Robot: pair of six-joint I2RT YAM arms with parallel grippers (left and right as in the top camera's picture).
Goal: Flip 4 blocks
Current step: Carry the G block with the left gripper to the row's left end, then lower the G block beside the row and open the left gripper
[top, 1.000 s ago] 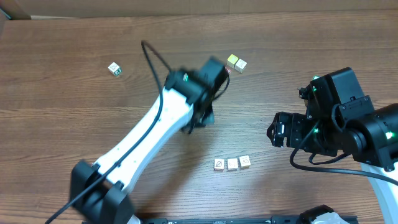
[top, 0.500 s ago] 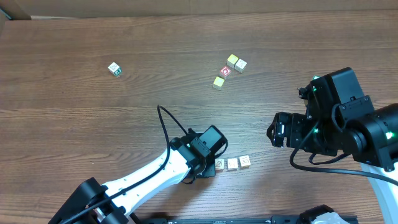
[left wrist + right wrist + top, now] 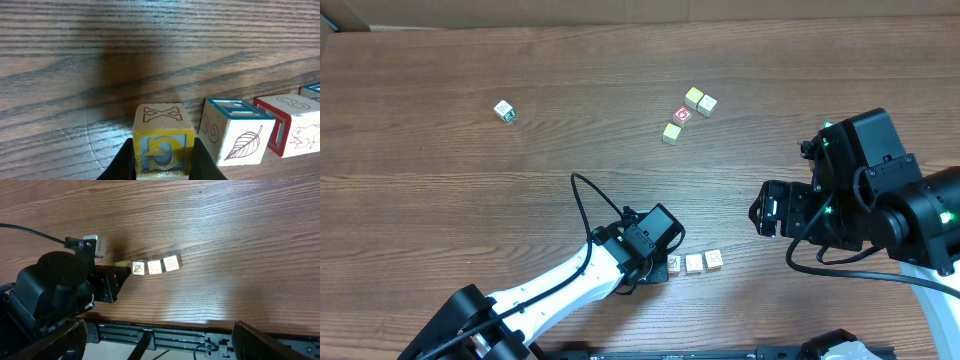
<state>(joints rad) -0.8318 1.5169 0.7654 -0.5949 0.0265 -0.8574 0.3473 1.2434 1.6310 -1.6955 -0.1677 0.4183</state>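
Note:
My left gripper is shut on a yellow block with an X on one side. This block sits at the left end of a row near the table's front edge. Beside it stand a leaf-printed block, a red-framed block and the corner of another block. From overhead the left gripper hides the held block, and three row blocks show to its right. My right gripper hovers open to the right of the row; its fingers hold nothing.
A cluster of pale and yellow cubes with a red-faced cube lies at the back centre. A green-marked cube sits alone at the back left. The table's front edge and a metal rail run just below the row.
The left arm swung from the far cluster down to the left end of the front row, then settled there. The right arm has not moved.

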